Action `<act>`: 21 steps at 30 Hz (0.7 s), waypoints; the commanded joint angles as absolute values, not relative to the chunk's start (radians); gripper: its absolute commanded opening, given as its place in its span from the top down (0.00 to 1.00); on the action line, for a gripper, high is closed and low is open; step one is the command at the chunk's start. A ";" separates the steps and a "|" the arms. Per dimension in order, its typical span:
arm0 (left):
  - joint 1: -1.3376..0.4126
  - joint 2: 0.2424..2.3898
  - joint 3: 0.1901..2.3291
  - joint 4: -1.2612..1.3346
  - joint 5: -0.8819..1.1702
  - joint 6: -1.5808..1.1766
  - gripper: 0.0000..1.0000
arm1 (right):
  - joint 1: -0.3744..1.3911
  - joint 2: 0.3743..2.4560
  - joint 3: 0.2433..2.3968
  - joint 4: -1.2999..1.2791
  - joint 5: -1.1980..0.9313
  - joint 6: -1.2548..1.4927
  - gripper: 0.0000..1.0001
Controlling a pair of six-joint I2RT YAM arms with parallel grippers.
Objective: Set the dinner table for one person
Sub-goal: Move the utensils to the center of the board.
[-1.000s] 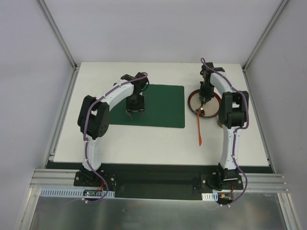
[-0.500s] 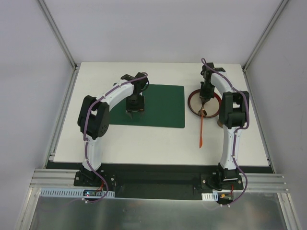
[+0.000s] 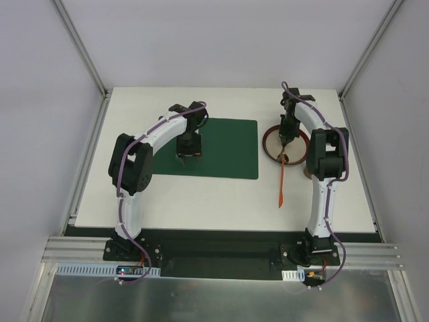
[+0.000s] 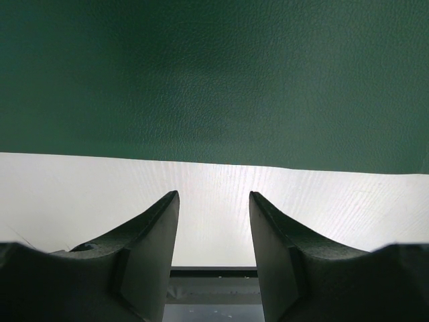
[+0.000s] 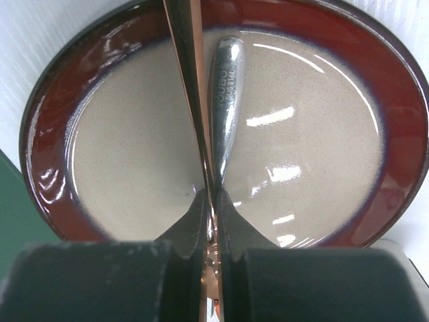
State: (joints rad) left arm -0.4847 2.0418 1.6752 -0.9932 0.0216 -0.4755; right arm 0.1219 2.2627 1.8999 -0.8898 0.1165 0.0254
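My right gripper point(image 3: 285, 144) hangs over a red-rimmed plate point(image 3: 268, 137) on the right of the white dinner table point(image 3: 201, 201). It is shut on a thin copper-coloured utensil point(image 5: 188, 67), pinched edge-on between the fingertips point(image 5: 211, 194). From above, that utensil point(image 3: 281, 184) reaches from the plate toward the near edge. A silver utensil handle point(image 5: 226, 80) lies in the plate point(image 5: 60, 121) beside it. My left gripper point(image 3: 186, 155) stands open over the near edge of the green placemat point(image 3: 228, 147). Nothing is between its fingertips point(image 4: 213, 194), with placemat point(image 4: 214, 80) ahead and white table point(image 4: 67, 181) below.
Aluminium frame posts point(image 3: 87, 60) point(image 3: 369, 60) rise at the table's far corners, with plain walls behind. A small brown object point(image 3: 307, 173) shows partly behind the right arm's elbow. The plate sits just right of the placemat.
The right jaws have shut onto the copper utensil, which shifted slightly on the table. The left arm has stayed where it was.
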 commanded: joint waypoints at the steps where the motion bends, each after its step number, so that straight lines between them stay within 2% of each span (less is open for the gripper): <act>1: -0.491 2.019 1.706 -1.031 0.011 -0.476 0.54 | 0.114 2.206 1.876 -0.910 0.132 0.029 0.99; 21: -0.491 1.999 1.684 -1.032 0.011 -0.482 0.55 | 0.114 2.171 1.962 -0.922 0.178 0.009 0.99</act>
State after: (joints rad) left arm -0.4847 2.0418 1.6752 -0.9932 0.0216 -0.4755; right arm 0.1207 2.2486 1.8984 -0.8944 0.1505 0.0208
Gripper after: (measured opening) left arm 0.450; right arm 0.034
